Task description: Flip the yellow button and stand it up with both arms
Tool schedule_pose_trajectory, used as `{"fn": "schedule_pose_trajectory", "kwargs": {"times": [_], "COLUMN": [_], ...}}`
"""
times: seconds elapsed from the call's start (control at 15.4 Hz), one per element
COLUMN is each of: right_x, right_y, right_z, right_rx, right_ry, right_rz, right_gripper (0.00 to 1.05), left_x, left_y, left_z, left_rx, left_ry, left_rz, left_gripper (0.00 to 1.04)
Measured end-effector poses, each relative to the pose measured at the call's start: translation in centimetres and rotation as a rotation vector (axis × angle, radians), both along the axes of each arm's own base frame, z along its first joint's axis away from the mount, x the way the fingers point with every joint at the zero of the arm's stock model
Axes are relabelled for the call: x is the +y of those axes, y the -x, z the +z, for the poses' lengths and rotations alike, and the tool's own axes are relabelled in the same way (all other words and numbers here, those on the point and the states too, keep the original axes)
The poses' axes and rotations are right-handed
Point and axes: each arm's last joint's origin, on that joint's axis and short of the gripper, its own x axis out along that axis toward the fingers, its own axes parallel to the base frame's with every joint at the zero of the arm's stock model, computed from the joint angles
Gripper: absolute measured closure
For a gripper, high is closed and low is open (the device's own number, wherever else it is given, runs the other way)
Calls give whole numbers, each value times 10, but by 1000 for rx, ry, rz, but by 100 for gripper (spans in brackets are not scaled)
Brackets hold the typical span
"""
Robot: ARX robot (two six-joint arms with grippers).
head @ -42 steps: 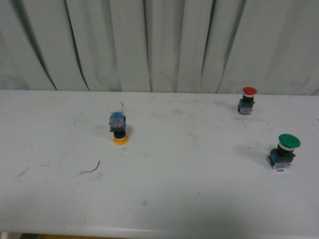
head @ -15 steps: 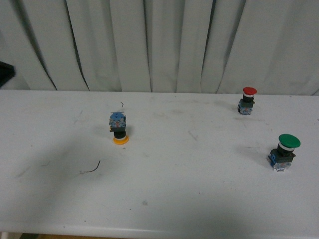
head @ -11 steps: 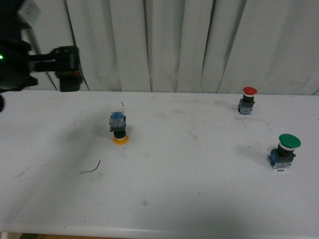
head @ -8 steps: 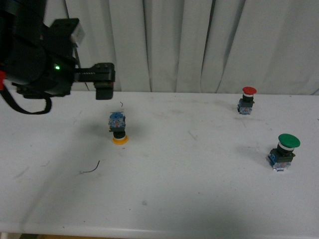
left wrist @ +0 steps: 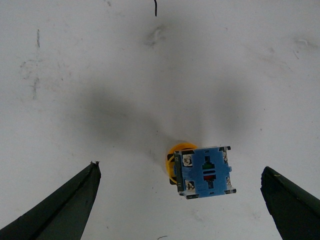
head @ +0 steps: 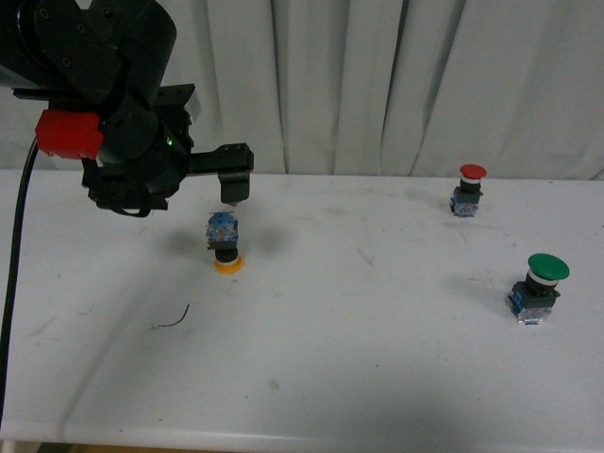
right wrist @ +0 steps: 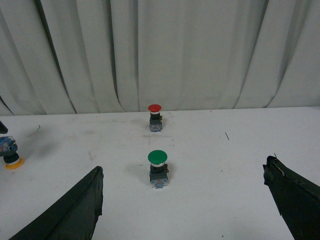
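The yellow button (head: 225,247) stands upside down on the white table (head: 359,359), left of centre: its orange-yellow cap is on the tabletop and its blue block base faces up. My left gripper (head: 232,198) hangs open just above and behind it. In the left wrist view the blue base (left wrist: 205,172) lies between the wide-spread fingertips of the left gripper (left wrist: 180,168), nearer one of them and touching neither. My right gripper (right wrist: 183,166) is open and holds nothing. It does not show in the front view. The right wrist view catches the yellow button (right wrist: 10,153) at the picture's edge.
A red-capped switch (head: 469,190) stands upright at the back right. A larger green-capped switch (head: 540,288) stands upright nearer on the right. A thin dark wire scrap (head: 175,319) lies front left. Grey curtains (head: 330,85) close off the table's far edge.
The left arm has swung in from the left edge and now hovers over the yellow button. The three switches have not moved.
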Motion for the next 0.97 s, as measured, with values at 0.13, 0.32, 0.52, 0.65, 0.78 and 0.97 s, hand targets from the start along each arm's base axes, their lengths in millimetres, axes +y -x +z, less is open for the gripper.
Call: {"fn": "schedule_pose_trajectory", "kwargs": {"times": [0.13, 0.32, 0.52, 0.65, 0.78, 0.97], "right_x": [0, 0, 0, 0, 0, 0], "right_y": [0, 0, 0, 0, 0, 0], "right_z": [0, 0, 0, 0, 0, 0], "right_rx": [0, 0, 0, 0, 0, 0], "right_ry": [0, 0, 0, 0, 0, 0], "right_rz": [0, 0, 0, 0, 0, 0], "right_gripper": [6, 6, 6, 6, 6, 6], "left_x": [-6, -19, -26, -28, -28, -28], "left_y": [0, -2, -7, -12, -16, -18], "left_z": [-2, -11, -22, -24, -28, -30], "left_rx": [10, 21, 36, 41, 52, 52], "left_ry": [-9, -64, -131, -155, -162, -178], "left_rz": [-14, -56, -89, -87, -84, -73], "left_gripper": [7, 7, 7, 7, 7, 7]}}
